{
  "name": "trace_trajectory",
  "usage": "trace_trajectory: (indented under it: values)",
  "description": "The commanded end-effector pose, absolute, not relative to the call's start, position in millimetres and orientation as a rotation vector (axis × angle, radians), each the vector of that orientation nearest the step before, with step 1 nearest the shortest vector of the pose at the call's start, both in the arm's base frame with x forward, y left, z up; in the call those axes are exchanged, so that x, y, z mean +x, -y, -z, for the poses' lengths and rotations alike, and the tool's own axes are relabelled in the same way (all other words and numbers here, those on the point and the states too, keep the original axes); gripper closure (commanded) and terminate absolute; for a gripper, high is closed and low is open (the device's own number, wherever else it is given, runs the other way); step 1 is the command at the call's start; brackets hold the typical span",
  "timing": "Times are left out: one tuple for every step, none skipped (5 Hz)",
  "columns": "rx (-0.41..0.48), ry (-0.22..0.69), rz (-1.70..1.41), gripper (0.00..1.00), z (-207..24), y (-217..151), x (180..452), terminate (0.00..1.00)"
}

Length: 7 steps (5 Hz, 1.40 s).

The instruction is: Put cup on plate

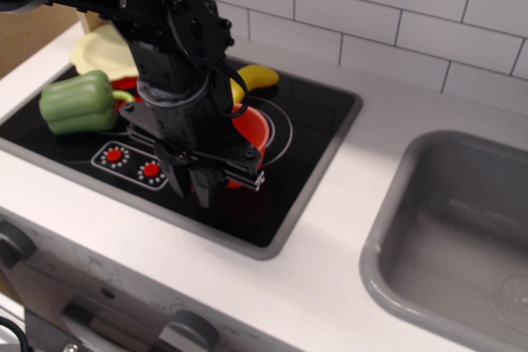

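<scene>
The red-orange cup [251, 127] stands on the black stovetop [309, 133], just right of centre, with its mouth up. My gripper [190, 186] points down at the cup's near left side. Its two dark fingers [203, 190] have drawn close together around the cup's loop handle, which is now hidden between them. The pale cream plate [92, 47] lies at the far left behind the stovetop, partly hidden by my arm.
A green pepper [77, 101] lies on the left of the stovetop in front of the plate. A yellow banana [261, 76] lies behind the cup. A grey sink [454, 228] is on the right. Oven knobs [10, 245] line the front edge.
</scene>
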<state>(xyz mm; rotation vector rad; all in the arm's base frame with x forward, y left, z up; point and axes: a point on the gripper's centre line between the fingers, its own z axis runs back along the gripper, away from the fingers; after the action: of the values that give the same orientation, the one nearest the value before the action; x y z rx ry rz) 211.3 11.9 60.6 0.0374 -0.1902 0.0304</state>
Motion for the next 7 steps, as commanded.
trace_trajectory:
  values:
    - [0.043, 0.266, -0.18, 1.0, -100.0, -35.1, 229.1, 0.0]
    - [0.038, 0.292, -0.278, 1.0, -112.5, -45.8, 238.3, 0.0]
    - [0.056, 0.271, -0.391, 1.0, -113.0, -55.6, 252.8, 0.0]
    - [0.06, 0.271, -0.506, 1.0, -114.0, -68.1, 265.7, 0.0]
    - [0.049, 0.285, -0.607, 1.0, -117.7, -83.2, 275.5, 0.0]
    - [0.035, 0.293, -0.649, 1.0, -122.6, -92.5, 279.5, 0.0]
    - [0.035, 0.303, -0.7, 1.0, -126.3, -100.4, 282.1, 0.0]
